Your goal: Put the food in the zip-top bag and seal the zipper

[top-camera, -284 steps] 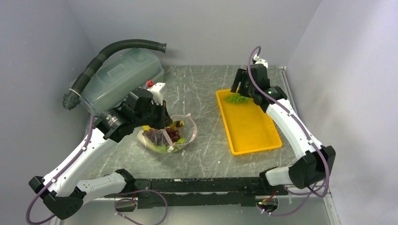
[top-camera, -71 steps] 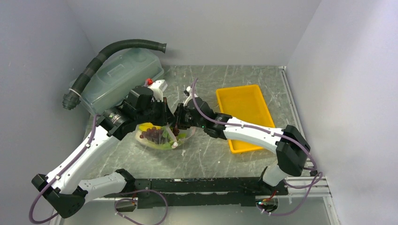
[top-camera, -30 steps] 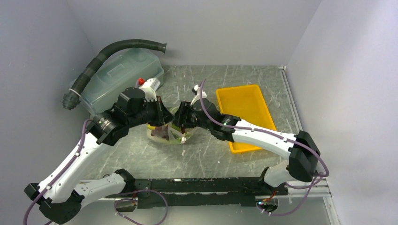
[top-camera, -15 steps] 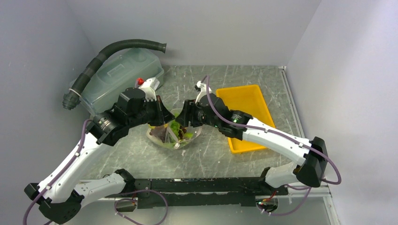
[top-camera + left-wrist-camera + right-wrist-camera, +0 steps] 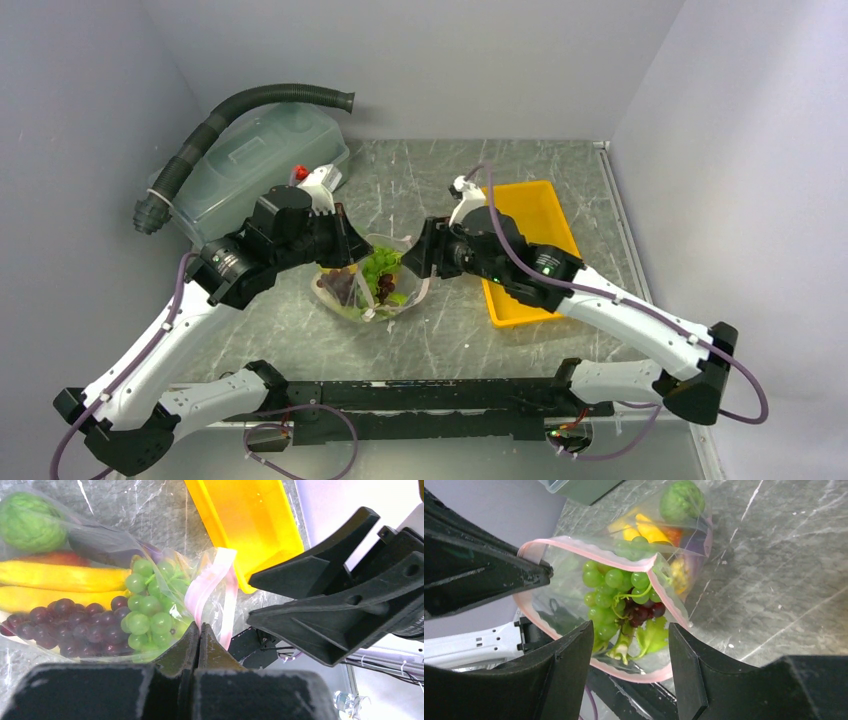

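- Right gripper (image 5: 629,626) has backed off rightward from bag (image 5: 368,285), jaws spread, empty; green grapes (image 5: 611,587) now inside.
- Left gripper (image 5: 199,629) pressed together, pinching bag at zipper (image 5: 589,550); bag sits mid-table (image 5: 440,180), mouth open.
- Tray (image 5: 520,230) bare: food looks bagged, sealing likely next.

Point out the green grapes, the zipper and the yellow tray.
green grapes (image 5: 611,597), right wrist view, middle of the bunch
zipper (image 5: 594,552), right wrist view, pink strip along the upper lip
yellow tray (image 5: 540,212), top external view, bare floor, far end
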`<state>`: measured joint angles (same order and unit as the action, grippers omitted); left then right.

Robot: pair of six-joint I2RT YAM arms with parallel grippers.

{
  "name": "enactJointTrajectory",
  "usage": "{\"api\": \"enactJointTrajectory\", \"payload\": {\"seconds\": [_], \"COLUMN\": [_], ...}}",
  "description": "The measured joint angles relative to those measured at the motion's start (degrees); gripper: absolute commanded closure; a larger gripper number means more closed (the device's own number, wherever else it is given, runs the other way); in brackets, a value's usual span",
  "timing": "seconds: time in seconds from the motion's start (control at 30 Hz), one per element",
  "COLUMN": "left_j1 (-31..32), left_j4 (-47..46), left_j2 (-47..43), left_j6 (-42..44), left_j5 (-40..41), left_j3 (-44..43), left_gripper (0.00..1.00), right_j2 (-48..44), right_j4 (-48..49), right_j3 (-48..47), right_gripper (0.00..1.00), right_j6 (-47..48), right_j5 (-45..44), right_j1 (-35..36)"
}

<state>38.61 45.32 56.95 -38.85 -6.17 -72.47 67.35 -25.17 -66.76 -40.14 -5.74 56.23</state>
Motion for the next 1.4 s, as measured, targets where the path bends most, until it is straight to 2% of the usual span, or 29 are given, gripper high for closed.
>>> {"api": "enactJointTrajectory", "payload": {"seconds": [0.27, 0.53, 0.77, 0.87, 0.93, 1.03, 1.17, 1.4], "left_j1": [0.0, 0.0, 0.0, 0.0, 0.0, 0.0, 0.0, 0.0], "left_j4": [-0.02, -0.11, -0.11, -0.09, -0.09, -0.09, 0.0, 1.55], "left_j2": [0.09, 0.55, 0.59, 0.59, 0.59, 0.59, 0.5, -0.66], "left_j6": [-0.02, -0.02, -0.04, -0.04, -0.04, -0.07, -0.07, 0.22], "left_j5": [-0.02, -0.07, -0.04, -0.04, -0.04, -0.04, 0.0, 0.31], "left_j3": [0.0, 0.0, 0.0, 0.0, 0.0, 0.0, -0.02, -2.45], "left_gripper": [1.0, 1.0, 1.0, 1.0, 1.0, 1.0, 1.0, 1.0], "right_j2": [-6.32, -5.9, -3.43, -2.34, -1.53, -0.22, 1.64, 2.86], "right_j4": [-2.67, -2.43, 1.97, 3.54, 4.39, 5.18, 4.96, 0.81], "right_j3": [5.57, 13.92, 14.75, 14.75, 14.75, 14.64, 12.57, 1.97], "right_gripper": [0.41, 0.42, 0.47, 0.56, 0.67, 0.99, 1.0, 1.0], "right_j6": [-3.43, -8.39, -10.82, -11.21, -11.37, -11.34, -10.29, -4.17], "right_j5": [-1.77, -0.63, 2.14, 2.89, 3.17, 3.56, 4.2, 3.8], "right_j1": [-0.02, -0.04, -0.04, -0.04, -0.04, -0.04, -0.04, -0.04]}}
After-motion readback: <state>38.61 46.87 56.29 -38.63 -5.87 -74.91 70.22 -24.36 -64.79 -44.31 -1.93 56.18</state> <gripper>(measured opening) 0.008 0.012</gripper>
